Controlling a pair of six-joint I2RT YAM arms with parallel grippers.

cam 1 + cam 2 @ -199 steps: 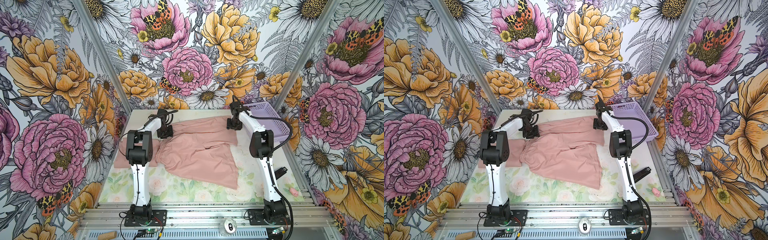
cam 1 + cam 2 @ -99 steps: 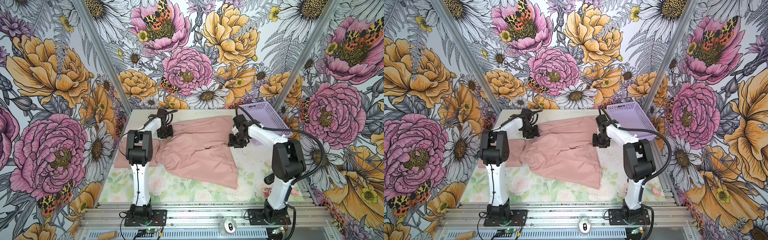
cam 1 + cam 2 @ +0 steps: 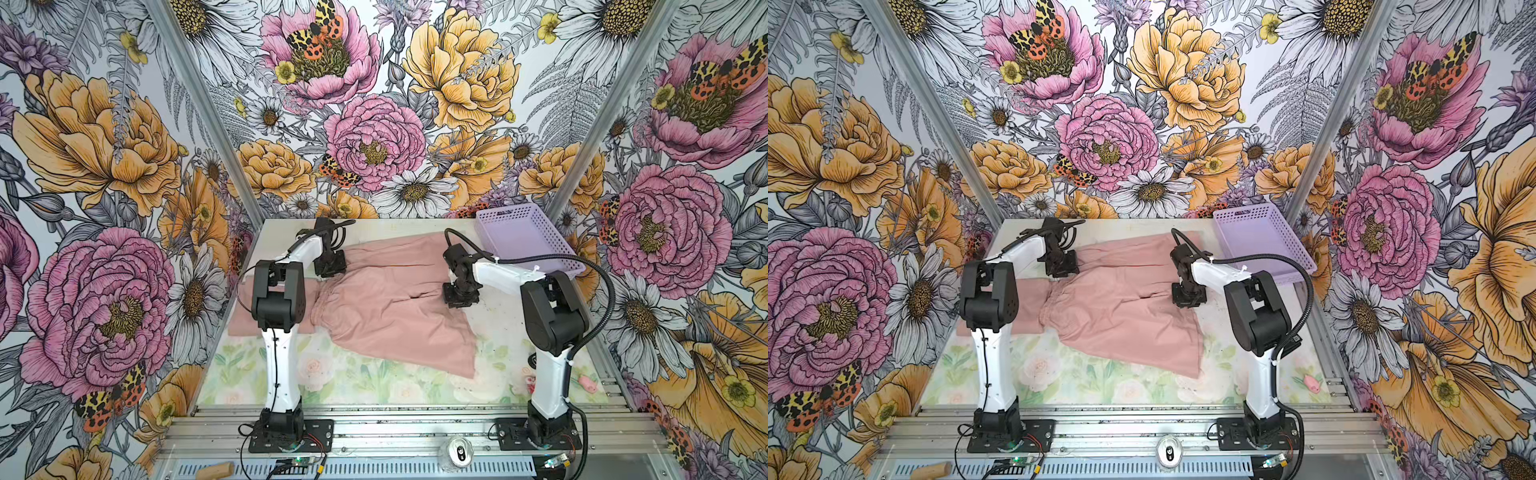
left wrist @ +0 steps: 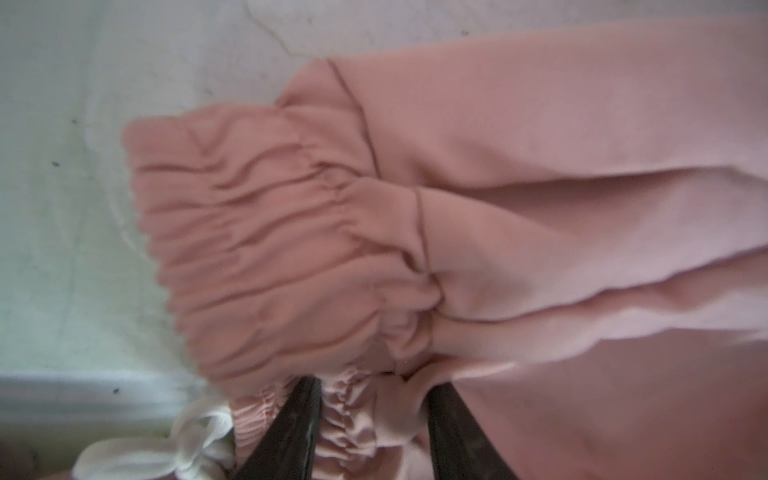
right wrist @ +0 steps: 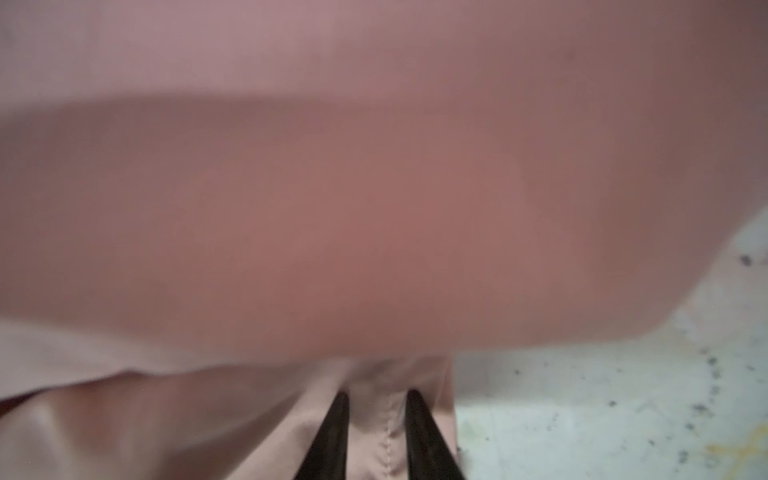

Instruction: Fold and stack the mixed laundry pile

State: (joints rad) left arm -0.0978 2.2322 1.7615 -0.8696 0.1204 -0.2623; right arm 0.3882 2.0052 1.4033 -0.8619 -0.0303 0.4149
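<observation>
Dusty-pink shorts (image 3: 386,307) (image 3: 1117,307) from the mixed laundry pile lie spread across the table's middle, gathered waistband (image 4: 266,249) to the left. My left gripper (image 3: 330,268) (image 4: 374,390) is open at the bunched far corner of that waistband, with a white drawstring (image 4: 166,449) beside it. At the right edge of the shorts, my right gripper (image 3: 457,297) (image 5: 376,399) is open over a stitched hem, and the fabric shows between its fingers. A second pink garment (image 3: 245,320) lies flat at the left, partly hidden by the left arm.
A lavender perforated basket (image 3: 511,210) stands at the back right corner, close behind the right arm. A small pink object (image 3: 588,384) lies at the front right of the table. A can (image 3: 459,453) and a wooden piece (image 3: 214,471) rest on the front rail.
The right arm swung from the far edge by the basket toward the front, down to the shorts' right hem, and its jaws are apart over the fabric. The left gripper stayed put.
</observation>
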